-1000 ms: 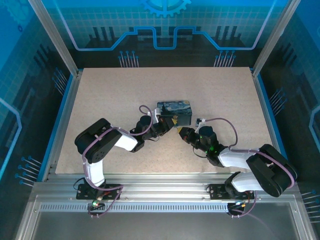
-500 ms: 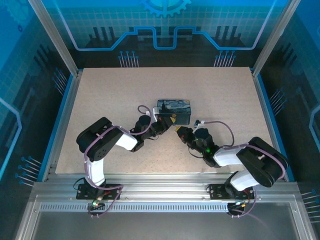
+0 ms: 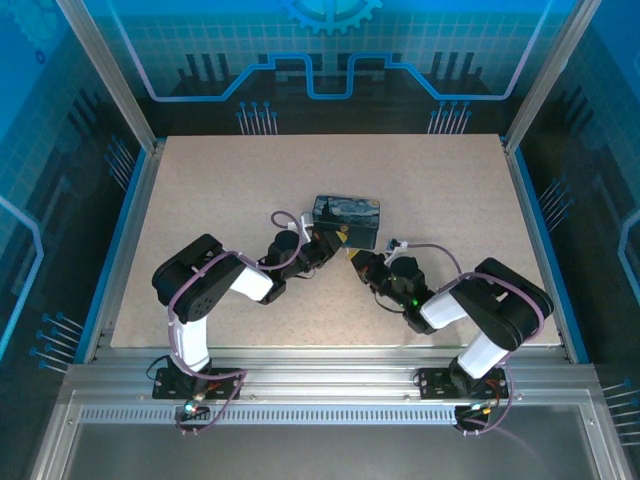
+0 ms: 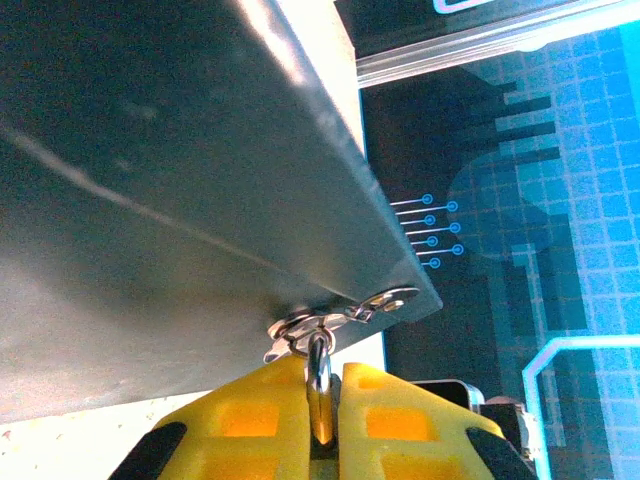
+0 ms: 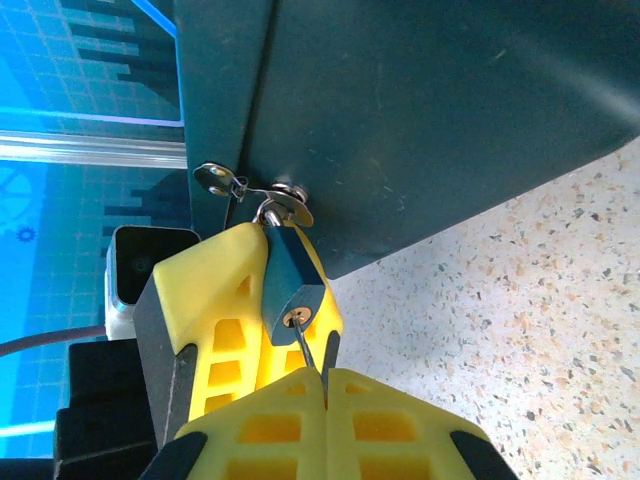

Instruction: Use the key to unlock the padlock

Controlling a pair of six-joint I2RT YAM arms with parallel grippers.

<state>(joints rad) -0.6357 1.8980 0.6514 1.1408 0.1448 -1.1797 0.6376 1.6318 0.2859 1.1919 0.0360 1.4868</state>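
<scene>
Top view: left arm (image 3: 240, 275) and right arm (image 3: 470, 305) both pointed in at the near side of the dark blue tin (image 3: 350, 212) mid-worktop (image 3: 220, 180), tips close together. Padlock and key were too small to pick out there. Left wrist: left fingers (image 4: 250, 415) were together, clamped on the padlock (image 4: 319, 400). Its silver shackle ran up through the hasp (image 4: 345, 312) at the tin's edge. The lock body was mostly hidden between the fingers, keyhole out of sight. Right wrist: right fingers (image 5: 390, 425) were shut tight on the key (image 5: 307, 348), only the thin blade showing, its tip at the keyhole in the padlock's end face. How deep it sat couldn't be told. The padlock hung off the hasp against the tin, a left finger right beside it. Step looked like key insertion, done or nearly. The next move probably calls for opening the right fingers to let go of the key. Whether the shackle had released couldn't be told.
</scene>
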